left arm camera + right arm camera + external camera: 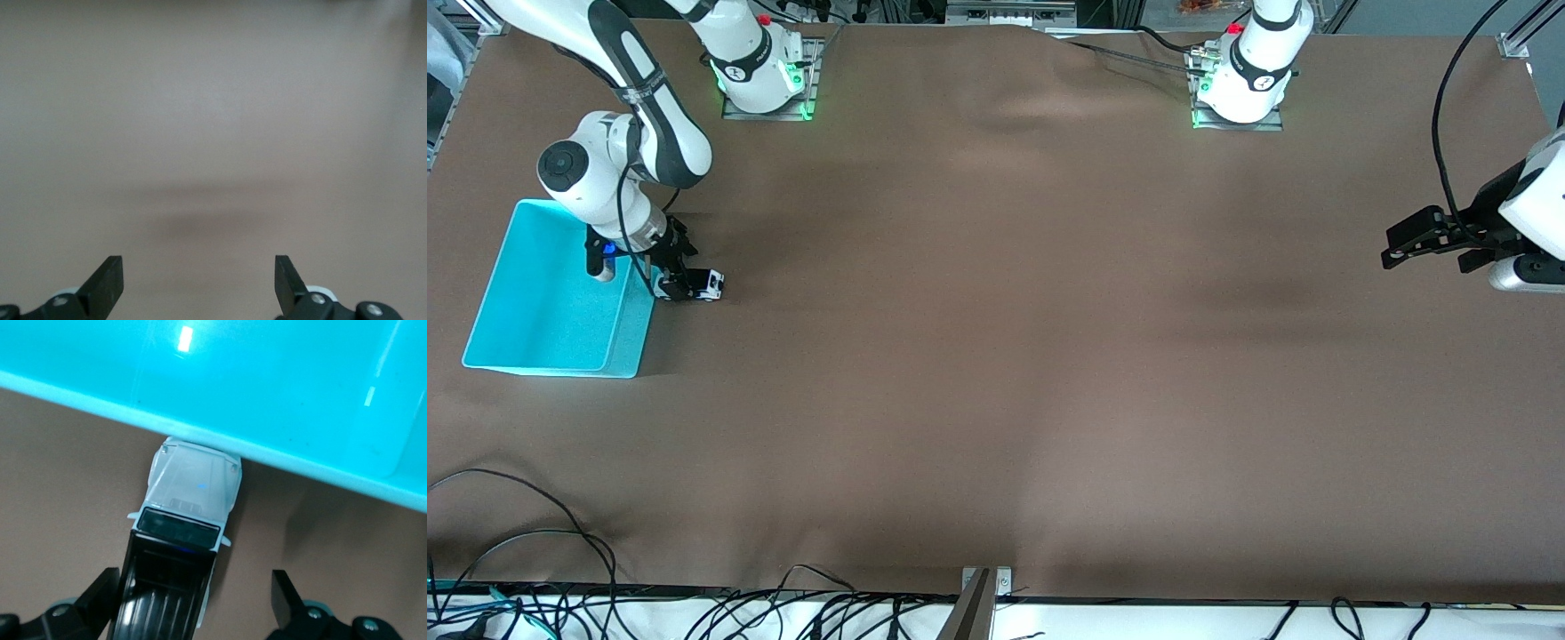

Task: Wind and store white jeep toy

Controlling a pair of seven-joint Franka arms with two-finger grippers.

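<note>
In the front view we find the white jeep toy (704, 284) at middle left of the frame, on the brown table (996, 356), right up against the wall of the cyan bin (551, 302) on the bin's side toward the table's middle; in the right wrist view its nose touches, or all but touches, the bin's rim. The right gripper (193, 587) hangs directly over it with its fingers (100, 590) released and spread, one on each flank of the black roof; we see no contact yet, so nothing is grasped. The toy's long axis runs between the two fingers, pointing at the bin wall, so we judge a plain squeeze across the toy's width would take it; the bin's closeness leaves little room ahead. The left gripper (1423, 240) waits at the right edge of the frame, over bare table, well apart from the toy, fingers likewise released; the right arm is plainly the nearer.
</note>
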